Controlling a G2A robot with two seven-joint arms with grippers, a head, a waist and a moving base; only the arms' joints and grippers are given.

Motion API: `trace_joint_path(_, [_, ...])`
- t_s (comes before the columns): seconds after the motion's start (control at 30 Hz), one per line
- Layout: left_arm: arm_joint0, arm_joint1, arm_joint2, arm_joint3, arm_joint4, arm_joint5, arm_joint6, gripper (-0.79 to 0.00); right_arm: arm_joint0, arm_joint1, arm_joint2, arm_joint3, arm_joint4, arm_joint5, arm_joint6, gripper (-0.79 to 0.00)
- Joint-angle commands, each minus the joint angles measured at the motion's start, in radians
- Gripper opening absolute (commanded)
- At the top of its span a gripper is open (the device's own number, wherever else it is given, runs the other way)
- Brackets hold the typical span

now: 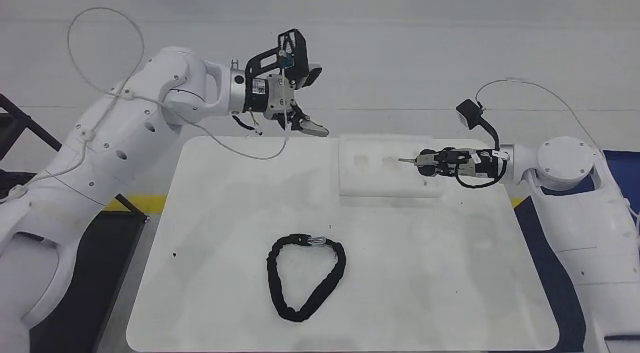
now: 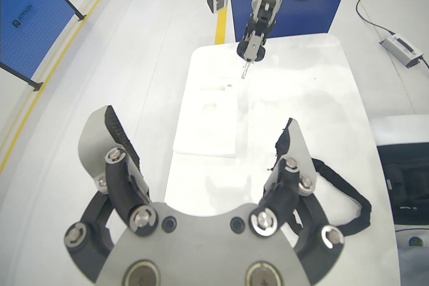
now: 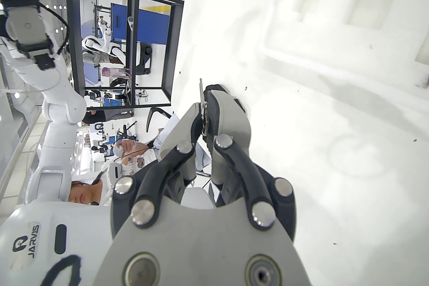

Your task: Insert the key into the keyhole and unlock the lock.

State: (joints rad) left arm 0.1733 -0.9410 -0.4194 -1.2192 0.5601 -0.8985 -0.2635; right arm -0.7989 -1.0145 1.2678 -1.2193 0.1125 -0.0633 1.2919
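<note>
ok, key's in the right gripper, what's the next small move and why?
Probably bring the open left gripper down toward the lock to steady its silver end. The right gripper is shut on the key, held over the foam tray, while the lock lies loose near the front of the table, untouched by either arm.
</note>
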Motion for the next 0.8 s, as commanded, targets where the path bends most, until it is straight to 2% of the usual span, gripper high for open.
trace_joint_path(0.0, [0.038, 0.006, -0.005, 0.009, -0.010, -0.009, 0.004, 0.000, 0.000, 0.000, 0.000, 0.000, 0.000, 0.000, 0.000, -0.785])
trace_joint_path(0.2, [0.135, 0.020, -0.019, 0.025, 0.024, -0.031, 0.029, 0.000, 0.000, 0.000, 0.000, 0.000, 0.000, 0.000, 0.000, -0.785])
trace_joint_path(0.43, [0.230, 0.017, -0.012, 0.021, 0.153, -0.038, 0.069, 0.000, 0.000, 0.000, 0.000, 0.000, 0.000, 0.000, 0.000, -0.785])
trace_joint_path(0.77, [0.284, -0.011, 0.011, 0.075, 0.328, -0.062, 0.075, 0.000, 0.000, 0.000, 0.000, 0.000, 0.000, 0.000, 0.000, -0.785])
